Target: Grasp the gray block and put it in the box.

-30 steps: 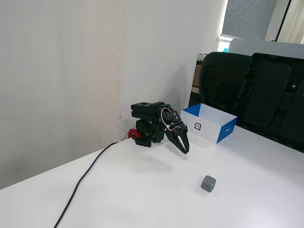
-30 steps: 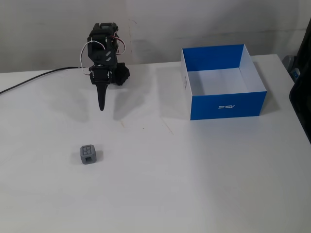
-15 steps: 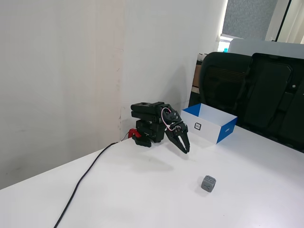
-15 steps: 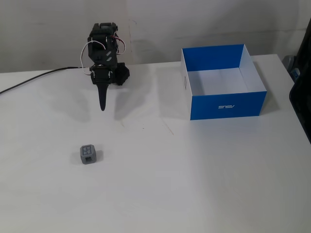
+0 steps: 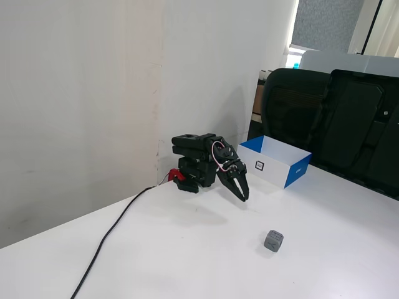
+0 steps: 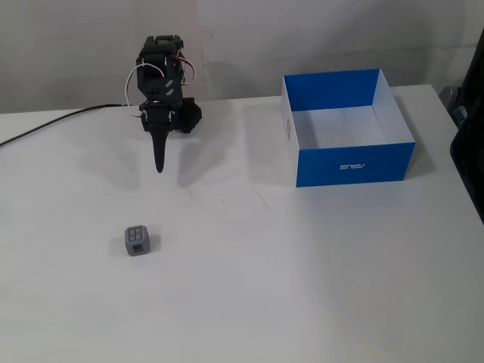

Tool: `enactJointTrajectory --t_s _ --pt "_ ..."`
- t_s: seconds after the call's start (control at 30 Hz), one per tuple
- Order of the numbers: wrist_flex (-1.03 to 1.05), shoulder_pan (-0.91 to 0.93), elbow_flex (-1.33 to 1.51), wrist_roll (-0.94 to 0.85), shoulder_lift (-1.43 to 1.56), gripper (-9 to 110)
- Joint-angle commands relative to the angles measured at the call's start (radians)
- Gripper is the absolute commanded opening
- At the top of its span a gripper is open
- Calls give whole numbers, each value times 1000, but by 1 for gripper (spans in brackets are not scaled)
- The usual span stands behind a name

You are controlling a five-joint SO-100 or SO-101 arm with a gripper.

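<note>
- Folded low over its base near the bench's back edge, the claw [image 5: 242, 193] is pointing down with its tip hanging just above the tabletop [image 6: 318, 302]; it is gripping nothing. In one fixed view the fingers are showing only a narrow gap, in the other they are reading as a single spike, so I judge it nearly closed.
- The gray block [image 6: 137, 240] is sitting alone on open bench, nearer the front edge and well apart from the claw, so a reach outward is probably needed first.
- The box [image 6: 349, 162] is standing open-topped toward the back right corner in that same view, empty and ready to receive the block.
- A black cable [image 5: 109, 233] is trailing off toward the left edge, clear of the working path.
</note>
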Motion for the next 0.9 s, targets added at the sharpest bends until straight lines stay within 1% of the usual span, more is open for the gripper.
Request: enactJointTrajectory --t_s 0.0,0.23,0.53,0.87 --pt "-23 -2 61 0 11 0" --pt "-23 -8 63 5 11 0" --pt "38 2 26 83 11 0" --pt "153 8 -123 120 9 0"
